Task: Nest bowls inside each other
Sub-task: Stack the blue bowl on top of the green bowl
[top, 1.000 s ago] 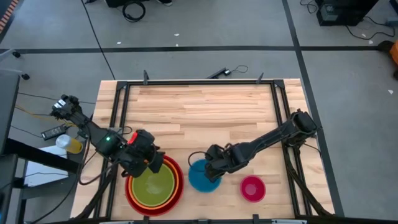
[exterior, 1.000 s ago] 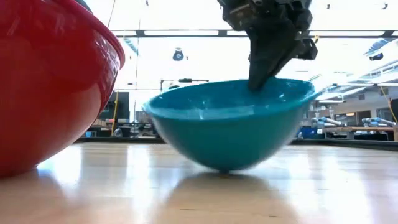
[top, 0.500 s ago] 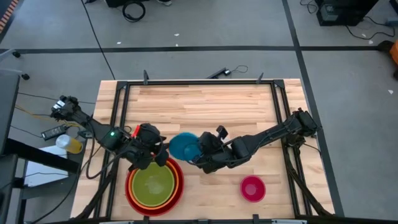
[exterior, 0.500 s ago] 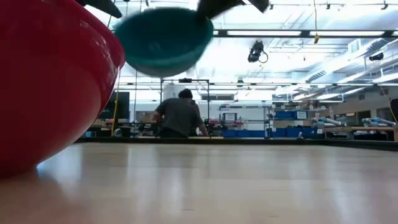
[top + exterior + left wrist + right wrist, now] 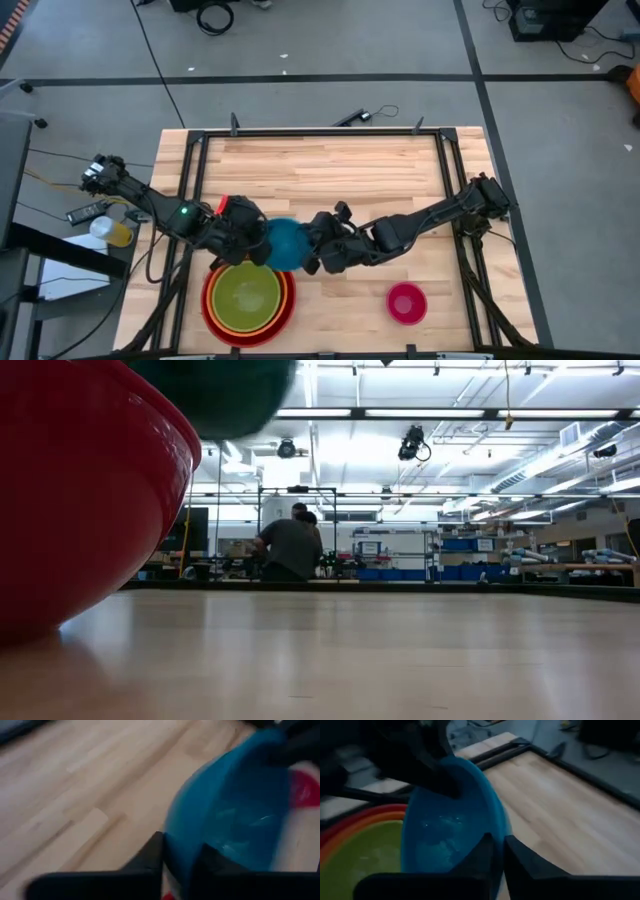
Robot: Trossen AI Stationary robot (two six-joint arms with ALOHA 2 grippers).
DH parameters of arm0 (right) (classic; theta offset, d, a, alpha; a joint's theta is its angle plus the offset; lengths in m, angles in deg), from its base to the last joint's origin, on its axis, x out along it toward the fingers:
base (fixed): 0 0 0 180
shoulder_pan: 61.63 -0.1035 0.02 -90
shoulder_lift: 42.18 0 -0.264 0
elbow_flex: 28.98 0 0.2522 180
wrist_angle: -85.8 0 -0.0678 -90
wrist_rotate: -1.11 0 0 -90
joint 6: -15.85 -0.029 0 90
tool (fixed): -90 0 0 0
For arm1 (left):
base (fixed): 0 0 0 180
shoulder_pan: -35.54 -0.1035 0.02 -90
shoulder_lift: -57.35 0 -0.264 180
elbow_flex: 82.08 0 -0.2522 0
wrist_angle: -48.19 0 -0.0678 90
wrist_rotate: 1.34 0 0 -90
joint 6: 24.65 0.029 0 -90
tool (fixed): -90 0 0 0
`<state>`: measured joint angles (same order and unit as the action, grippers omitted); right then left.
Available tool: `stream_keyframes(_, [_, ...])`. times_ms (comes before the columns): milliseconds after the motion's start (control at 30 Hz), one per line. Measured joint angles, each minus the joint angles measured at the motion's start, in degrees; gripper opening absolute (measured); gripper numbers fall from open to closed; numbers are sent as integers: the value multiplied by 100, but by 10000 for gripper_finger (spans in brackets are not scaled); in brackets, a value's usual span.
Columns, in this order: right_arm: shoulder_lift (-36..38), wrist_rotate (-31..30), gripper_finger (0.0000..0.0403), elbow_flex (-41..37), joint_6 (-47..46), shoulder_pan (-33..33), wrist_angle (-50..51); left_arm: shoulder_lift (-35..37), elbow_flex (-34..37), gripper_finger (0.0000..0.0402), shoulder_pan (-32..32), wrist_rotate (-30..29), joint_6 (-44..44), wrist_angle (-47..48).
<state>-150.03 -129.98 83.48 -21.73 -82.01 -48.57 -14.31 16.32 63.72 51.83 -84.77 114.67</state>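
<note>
The blue bowl [image 5: 285, 243] hangs tilted in the air between my two grippers, just beyond the far rim of the stack. My left gripper [image 5: 262, 243] is shut on its left rim, my right gripper [image 5: 312, 250] on its right rim. The stack is the red bowl [image 5: 208, 300] with the orange bowl [image 5: 287, 290] and the olive green bowl [image 5: 245, 295] nested in it, standing on the table near the front edge. The pink bowl [image 5: 406, 302] stands alone at the front right. In the low view the red bowl [image 5: 80, 490] fills the left and the blue bowl's underside [image 5: 220, 395] shows at the top. My left gripper pinches the blue bowl's rim [image 5: 175, 837], one finger [image 5: 152, 852] outside the wall and one [image 5: 212, 862] inside. It comes from the table's left, slanting down. My right gripper pinches the opposite rim [image 5: 496, 832], one finger [image 5: 480, 852] inside and one [image 5: 522, 855] outside, from the table's right. The bowl is lifted clear and tilted.
Black frame rails [image 5: 190, 180] run along the table's left, far and right sides. Bare wood [image 5: 330, 170] lies across the far half. In the low view a person [image 5: 290, 545] sits in the room far behind the table.
My right gripper has lifted the blue bowl off the table, carried it up and toward the table's left, and tipped it. My left gripper has swung toward the bowl and taken hold of its left rim.
</note>
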Motion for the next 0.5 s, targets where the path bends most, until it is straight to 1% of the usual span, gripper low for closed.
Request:
stream_keyframes(33, [0, 174, 56, 12, -2, -4, -74, -3, 7, 31, 15, 143, -13, 71])
stream_keyframes(67, [2, 308, 68, 20, 2, -4, -104, -7, 10, 18, 30, 324, -9, 129])
stream_keyframes(167, [9, 708, 109, 16, -52, -22, -128, 2, -5, 12, 110, 1261, 137, 469])
stream_keyframes(233, [60, 785, 135, -20, -212, -34, 168, 22, 3, 8, 235, 2132, 358, 863])
stream_keyframes(300, [137, 958, 159, -2, -607, -3, 269, 24, 1, 6, 358, 2864, 619, 762])
stream_keyframes(333, [206, 1081, 168, 0, -803, 25, 484, 24, -3, 5, 417, 3097, 682, 770])
stream_keyframes(433, [361, 1414, 185, 0, -1206, 107, 1110, -45, -3, 8, 517, 3194, 683, 723])
stream_keyframes(500, [438, 1451, 189, -11, -1376, 114, 1579, -217, -8, 9, 539, 3204, 614, 669])
